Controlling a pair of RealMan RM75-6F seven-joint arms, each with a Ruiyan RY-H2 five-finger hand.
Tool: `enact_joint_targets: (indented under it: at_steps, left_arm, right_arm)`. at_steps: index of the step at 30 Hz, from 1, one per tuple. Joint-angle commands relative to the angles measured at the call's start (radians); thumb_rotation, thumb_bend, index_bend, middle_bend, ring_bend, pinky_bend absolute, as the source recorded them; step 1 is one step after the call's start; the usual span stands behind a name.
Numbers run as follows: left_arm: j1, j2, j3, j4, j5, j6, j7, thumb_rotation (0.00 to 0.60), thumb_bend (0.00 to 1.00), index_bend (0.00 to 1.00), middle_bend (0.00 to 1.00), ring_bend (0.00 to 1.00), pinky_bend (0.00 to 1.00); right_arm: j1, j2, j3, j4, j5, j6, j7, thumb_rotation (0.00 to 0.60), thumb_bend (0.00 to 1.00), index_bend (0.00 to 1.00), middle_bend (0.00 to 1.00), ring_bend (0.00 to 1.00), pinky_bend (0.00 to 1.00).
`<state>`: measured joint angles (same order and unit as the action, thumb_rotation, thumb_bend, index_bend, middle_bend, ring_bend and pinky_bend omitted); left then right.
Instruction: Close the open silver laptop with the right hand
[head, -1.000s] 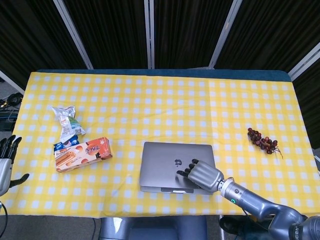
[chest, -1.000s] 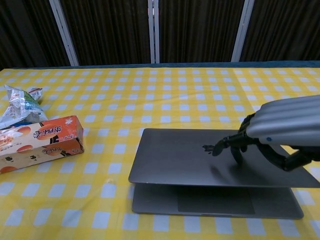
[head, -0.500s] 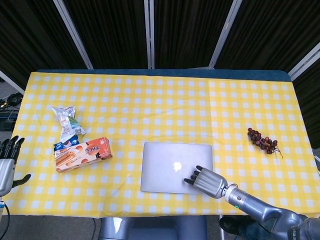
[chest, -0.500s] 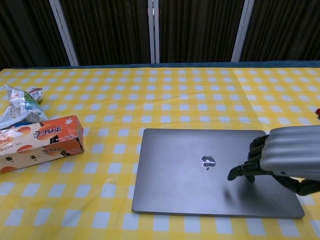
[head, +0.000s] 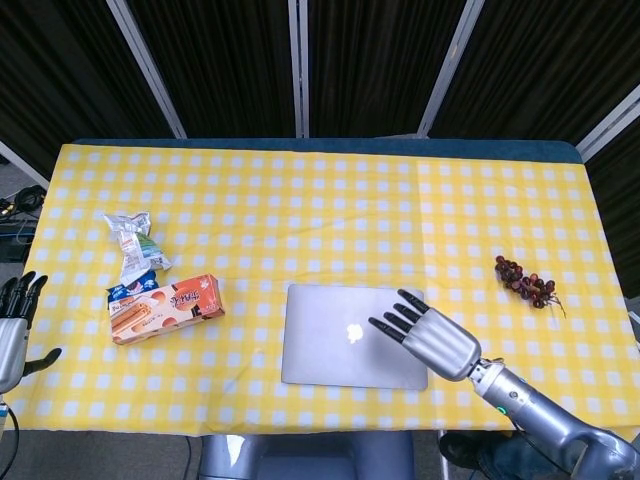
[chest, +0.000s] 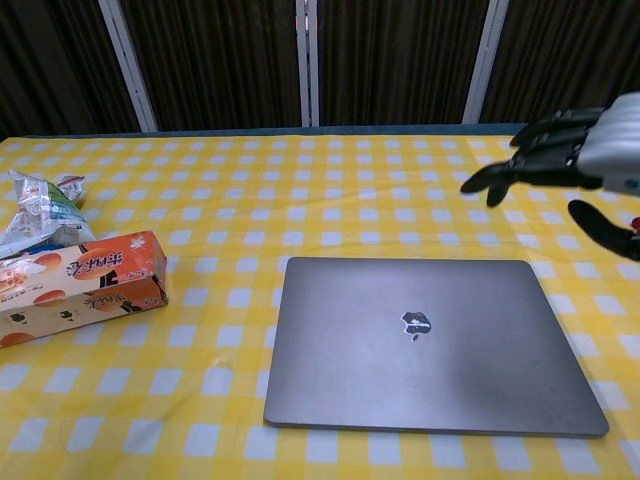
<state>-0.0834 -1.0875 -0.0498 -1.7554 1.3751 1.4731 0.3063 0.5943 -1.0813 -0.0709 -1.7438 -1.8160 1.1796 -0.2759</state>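
The silver laptop (head: 345, 348) (chest: 425, 340) lies shut flat on the yellow checked cloth, near the table's front edge, its logo facing up. My right hand (head: 430, 334) (chest: 565, 160) hovers above the laptop's right side, lifted clear of the lid, fingers spread and holding nothing. My left hand (head: 14, 325) hangs off the table's left edge with its fingers apart and empty; the chest view does not show it.
An orange snack box (head: 165, 308) (chest: 75, 285) and a crinkled snack bag (head: 132, 240) (chest: 35, 205) lie at the left. A bunch of dark grapes (head: 526, 282) sits at the right. Black curtains stand behind the table.
The laptop lid went from nearly shut to flat under my right hand. The hand has since lifted off the lid and risen to the right. The left hand stayed put.
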Motion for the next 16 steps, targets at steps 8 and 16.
enact_joint_targets:
  at_steps: [8, 16]
  left_arm:
    - [0.013, -0.007, 0.019, 0.024, 0.084, 0.034, -0.087, 0.6, 0.0, 0.0, 0.0, 0.0, 0.0]
    - [0.026, 0.005, 0.037, 0.03, 0.121, 0.047, -0.152, 0.6, 0.0, 0.0, 0.0, 0.0, 0.0]
  right_arm:
    - [-0.344, -0.077, 0.025, 0.113, 0.19, 0.406, 0.132, 0.6, 0.0, 0.0, 0.0, 0.0, 0.0]
    - [-0.428, -0.114, 0.009, 0.175, 0.191, 0.46, 0.162, 0.6, 0.0, 0.0, 0.0, 0.0, 0.0]
